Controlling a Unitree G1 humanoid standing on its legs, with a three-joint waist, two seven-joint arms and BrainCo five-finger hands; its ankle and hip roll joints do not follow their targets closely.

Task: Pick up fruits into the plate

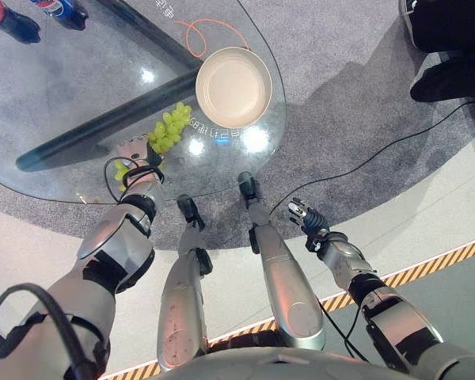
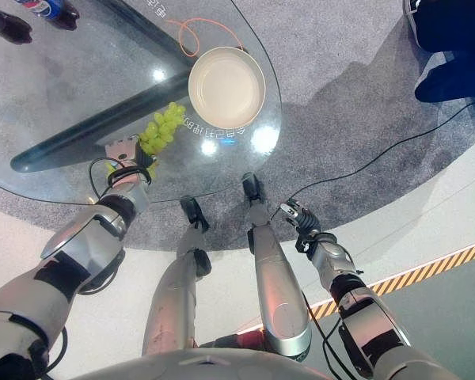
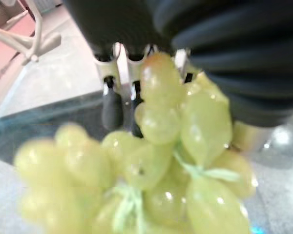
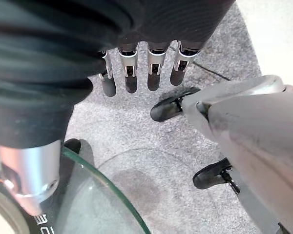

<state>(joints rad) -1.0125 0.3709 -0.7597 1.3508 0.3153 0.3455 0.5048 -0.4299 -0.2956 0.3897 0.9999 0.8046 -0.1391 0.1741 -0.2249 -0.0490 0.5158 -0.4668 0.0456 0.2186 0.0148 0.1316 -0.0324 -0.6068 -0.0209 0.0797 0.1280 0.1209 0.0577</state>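
A bunch of green grapes [image 1: 169, 128] lies on the round glass table [image 1: 63, 87] near its front edge. Just behind it stands an empty cream plate [image 1: 233, 87]. My left hand [image 1: 134, 153] rests over the near end of the bunch. In the left wrist view the grapes [image 3: 161, 146] press close to the palm, between the thumb and the fingers [image 3: 112, 105], which look straight, not curled round them. My right hand [image 1: 305, 215] hangs off the table to the right, above the grey carpet, with its fingers [image 4: 132, 73] relaxed and nothing in it.
Two drink bottles [image 1: 16, 24] stand at the table's far left. A dark bar [image 1: 103, 119] and an orange cable loop [image 1: 214, 32] show under the glass. A person's dark shoes [image 1: 451, 79] are at the far right. Striped tape [image 1: 427, 265] marks the floor.
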